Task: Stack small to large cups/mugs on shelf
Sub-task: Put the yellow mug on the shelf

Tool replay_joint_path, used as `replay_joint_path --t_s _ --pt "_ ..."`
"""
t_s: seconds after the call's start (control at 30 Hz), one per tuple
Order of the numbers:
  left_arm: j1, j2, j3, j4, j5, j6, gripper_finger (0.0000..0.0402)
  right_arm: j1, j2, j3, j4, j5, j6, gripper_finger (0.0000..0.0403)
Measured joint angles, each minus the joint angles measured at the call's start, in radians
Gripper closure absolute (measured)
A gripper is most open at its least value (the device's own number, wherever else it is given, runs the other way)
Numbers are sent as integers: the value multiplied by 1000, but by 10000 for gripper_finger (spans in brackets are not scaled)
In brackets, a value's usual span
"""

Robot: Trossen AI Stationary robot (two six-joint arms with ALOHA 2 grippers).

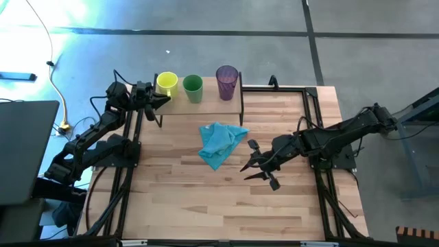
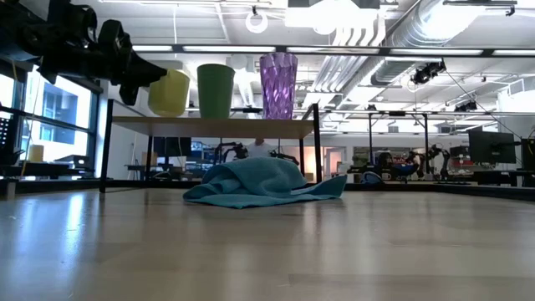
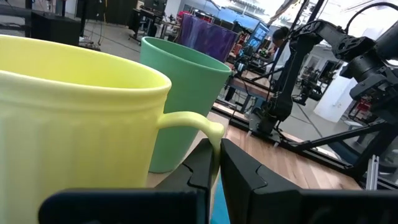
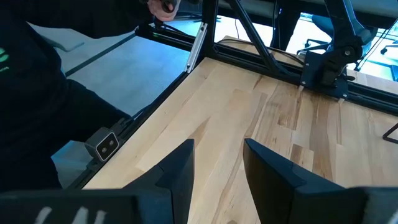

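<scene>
**Left gripper is pinching the yellow mug's handle on the shelf**

The left gripper (image 1: 159, 100) is reaching in from the left side of the shelf (image 1: 206, 108), and its two fingers (image 3: 202, 168) are pressed together on the thin handle of the yellow mug (image 1: 167, 84). The mug is standing upright at the left end of the shelf, just beside the green cup (image 1: 193, 88), and the purple tumbler (image 1: 227, 81) is standing further along, near the right end.

What could go wrong, in my judgement: the handle is narrow and smooth, so the mug may be turning around the fingers once it is lifted, and then hanging tilted. Because the green cup is so close, a swinging or sideways-moving mug may be knocking it, and a pushed cup could be falling off the shelf edge. Also the grip is low on the handle, so it may be slipping out.

The left arm is raised and stretched toward the shelf, with the wrist nearly level. The right gripper (image 1: 264, 168) is waiting over the bare table (image 1: 206, 199), near the blue cloth (image 1: 219, 143), with its fingers standing apart and holding nothing.
</scene>
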Motion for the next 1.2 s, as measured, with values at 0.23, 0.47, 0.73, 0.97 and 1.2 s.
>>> replay_joint_path --t_s 0.23,0.47,0.73,0.97,1.2 --pt "0 0 0 0 2 -22 387 0 0 0 0 0 0 275" --pt "0 -57 0 0 10 -26 387 0 0 0 -9 0 0 275" --pt "0 -179 1 -36 10 -69 387 0 0 0 -10 0 -4 275" --pt "-43 -290 1 -133 -25 -94 387 0 0 0 -7 0 -6 275" --pt "-169 -380 1 -210 -113 -96 397 21 1 0 2 0 -7 275"
